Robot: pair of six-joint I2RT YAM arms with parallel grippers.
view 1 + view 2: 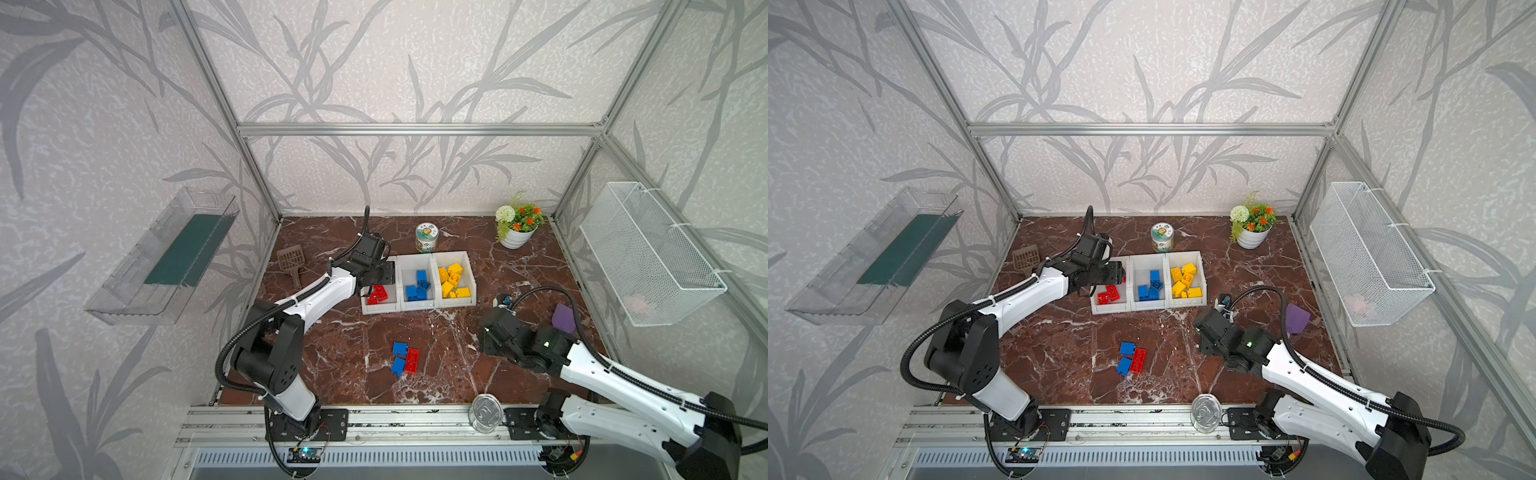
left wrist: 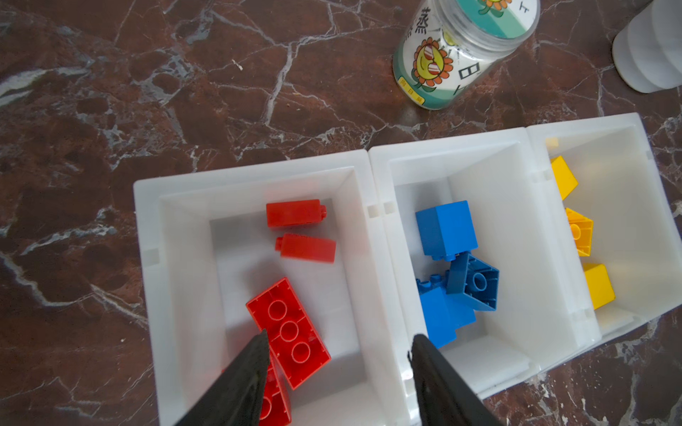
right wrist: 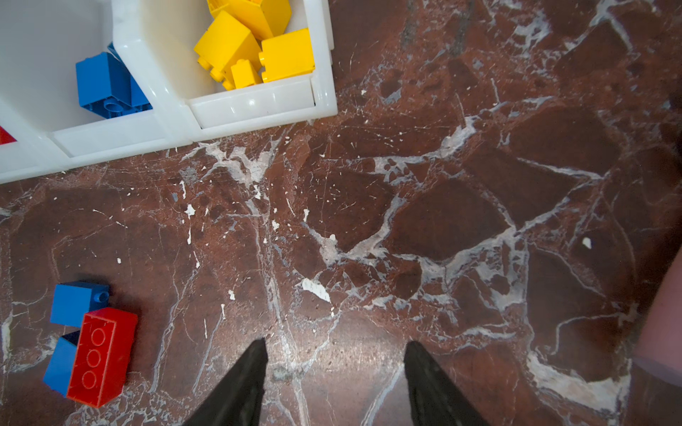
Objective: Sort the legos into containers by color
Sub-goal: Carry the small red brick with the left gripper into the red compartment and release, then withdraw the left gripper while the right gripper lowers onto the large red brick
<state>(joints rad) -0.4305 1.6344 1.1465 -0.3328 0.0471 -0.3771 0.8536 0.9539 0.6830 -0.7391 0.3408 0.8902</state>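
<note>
1. The left gripper (image 2: pixel 340 335) hangs over the left container (image 2: pixel 145 228) at centre-left of both top views. Its jaws stand apart with nothing between them. I judge it sits there because that container takes red.
2. The red bricks (image 2: pixel 288 332) lie loose on that container's floor, some on their sides, one stud-side down.
3. Lower centre in a top view, one loose red brick (image 1: pixel 412 360) lies on the marble table (image 3: pixel 443 221). It touches two loose blue bricks (image 1: pixel 400 348), and none of the three is sorted yet.
4. The middle container (image 2: pixel 443 147) holds only blue bricks (image 2: pixel 446 228), which are tumbled against each other.
5. The right container (image 2: pixel 590 125) holds only yellow bricks (image 2: pixel 598 284), so each colour has its own bin.
6. The right gripper (image 3: pixel 336 343), at right of centre, hovers over bare table with its jaws apart and empty. It is well apart from the trio, and probably waits there to leave the left arm room.
</note>
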